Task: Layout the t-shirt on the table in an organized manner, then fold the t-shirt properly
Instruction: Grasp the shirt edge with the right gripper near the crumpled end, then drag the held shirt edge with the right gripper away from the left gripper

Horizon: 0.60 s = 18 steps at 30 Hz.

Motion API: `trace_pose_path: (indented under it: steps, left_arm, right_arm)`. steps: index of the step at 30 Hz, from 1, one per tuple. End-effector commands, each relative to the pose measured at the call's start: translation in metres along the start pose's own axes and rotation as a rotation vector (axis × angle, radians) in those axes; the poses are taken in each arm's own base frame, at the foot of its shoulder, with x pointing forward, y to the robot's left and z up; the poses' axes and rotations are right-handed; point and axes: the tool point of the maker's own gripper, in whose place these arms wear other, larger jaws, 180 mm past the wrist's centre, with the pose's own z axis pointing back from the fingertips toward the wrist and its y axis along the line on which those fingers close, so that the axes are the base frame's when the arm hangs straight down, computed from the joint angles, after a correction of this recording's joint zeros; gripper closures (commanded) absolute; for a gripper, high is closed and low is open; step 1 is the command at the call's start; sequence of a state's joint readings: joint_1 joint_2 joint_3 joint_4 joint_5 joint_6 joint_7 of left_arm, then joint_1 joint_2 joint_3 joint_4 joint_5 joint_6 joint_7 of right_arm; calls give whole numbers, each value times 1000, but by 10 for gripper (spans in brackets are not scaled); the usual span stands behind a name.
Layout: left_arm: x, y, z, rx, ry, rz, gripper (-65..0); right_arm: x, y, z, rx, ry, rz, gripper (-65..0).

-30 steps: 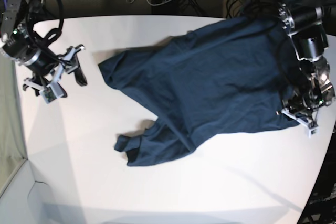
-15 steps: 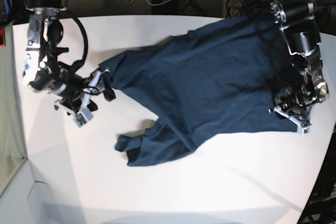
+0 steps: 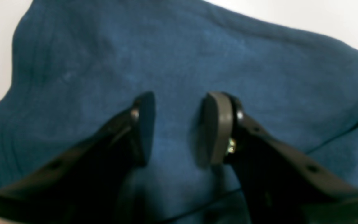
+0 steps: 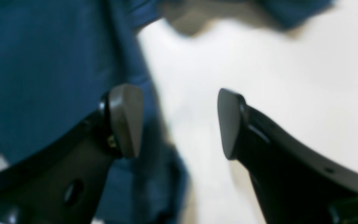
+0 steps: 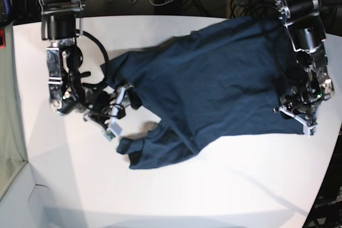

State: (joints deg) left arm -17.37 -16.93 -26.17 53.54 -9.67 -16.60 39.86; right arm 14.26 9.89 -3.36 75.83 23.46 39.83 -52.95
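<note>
Swung in from the worktop's (image 5: 176, 196) far side, the right end effector (image 5: 118, 115) now gapes empty at the t-shirt's (image 5: 214, 89) edge; the left end effector (image 3: 177, 127) hovers parted over rumpled navy cloth; no legible writing shows.

The navy t-shirt (image 5: 214, 78) lies rumpled and spread across the table's (image 5: 224, 185) far right part. One bunched corner (image 5: 152, 150) trails toward the middle.

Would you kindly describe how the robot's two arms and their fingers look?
Both arms are black and silver metal with looping black cables. Each gripper, left gripper and right gripper, has black tapering fingers tipped with rounded grey-brown pads; white bracket parts show in the base view.
</note>
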Motion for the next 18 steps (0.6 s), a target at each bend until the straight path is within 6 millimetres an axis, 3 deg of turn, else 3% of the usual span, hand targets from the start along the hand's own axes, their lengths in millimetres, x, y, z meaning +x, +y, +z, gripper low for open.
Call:
trace_pose_path:
  steps: [1, 9, 18]
  left_arm:
    - [-7, 3, 1, 9, 46, -1, -266]
    - [-3, 1, 1, 6, 39, -4, -266]
    - [-3, 1, 1, 7, 37, -2, -266]
  right_arm:
    - [8, 3, 5, 4, -28, 29, -385]
    - [-45, 62, 29, 61, 55, 196, -385]
    - [-109, 88, 46, 136, 219, 300, -385]
